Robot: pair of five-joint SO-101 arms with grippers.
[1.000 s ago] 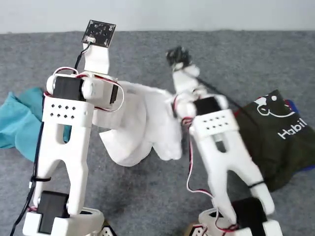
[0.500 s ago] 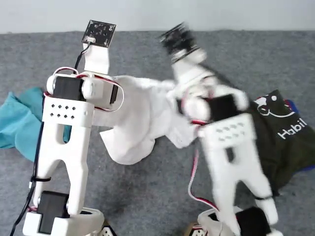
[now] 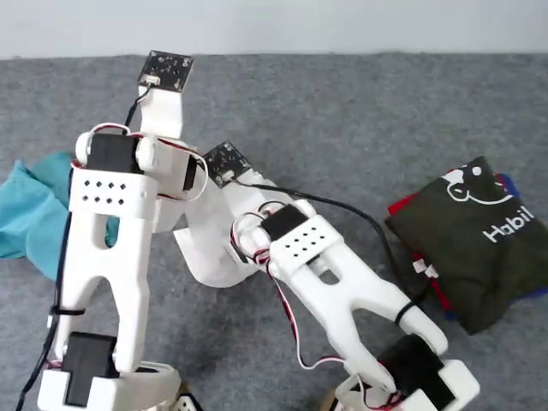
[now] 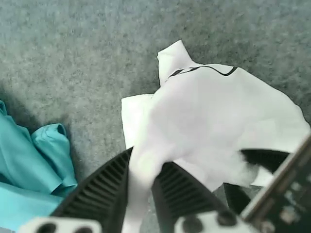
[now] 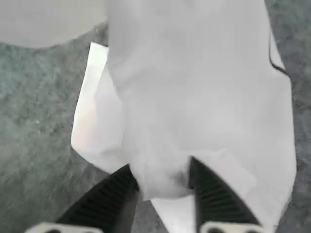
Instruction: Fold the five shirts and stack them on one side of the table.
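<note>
**White shirt pinched in my left gripper**

White cloth fills the gap of my left gripper. Its jaws stand only narrowly apart, and a rolled fold of the white shirt runs down between the ribbed black fingers, which press it from both sides. Past the fingers the shirt spreads in a loose heap on the grey table, with a dark-trimmed neckline on its far side.

My right gripper is letting go of the same shirt. Here the jaws sit somewhat wider, and a thicker bunch of cloth lies loose between the opening fingers. A flat corner of the shirt hangs out below the bunch, over the table.

From above, the white shirt lies crumpled between my two arms, near the middle of the table. My left arm stands over its left part, and my right arm slants across from the right to meet it.

The teal shirt lies rumpled at the left edge, near my left arm and apart from the white one. The dark shirt lies folded well off on the right side, with red cloth showing at its edge underneath.
</note>
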